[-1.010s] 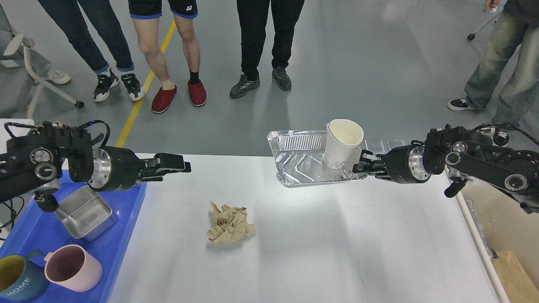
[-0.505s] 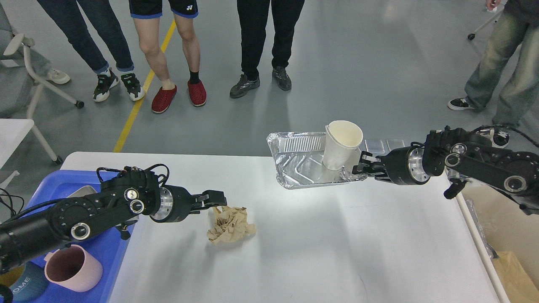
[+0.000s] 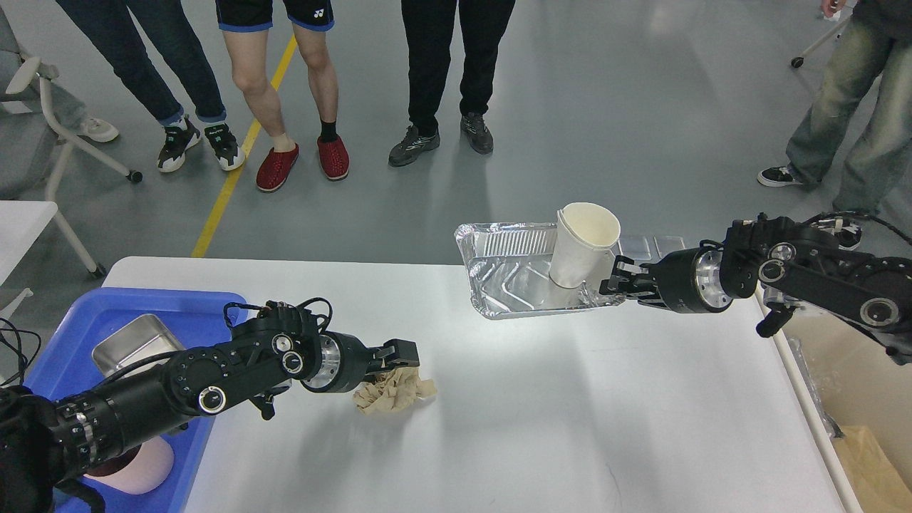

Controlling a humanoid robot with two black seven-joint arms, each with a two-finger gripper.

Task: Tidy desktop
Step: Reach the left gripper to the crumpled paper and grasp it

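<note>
My left gripper [image 3: 400, 356] sat over the crumpled brown paper [image 3: 395, 391] mid-desktop [image 3: 541, 420], fingers end-on and dark, so I couldn't tell whether they were apart or already pinching. My right gripper [image 3: 611, 284] was clamped on the near-right rim of the foil tray [image 3: 509, 281], held up at the far edge with a white paper cup [image 3: 581, 246] leaning inside. Best play, I judged: get both fingers around the wad's bulk before closing, and keep the tray level so the cup doesn't tip.
</note>
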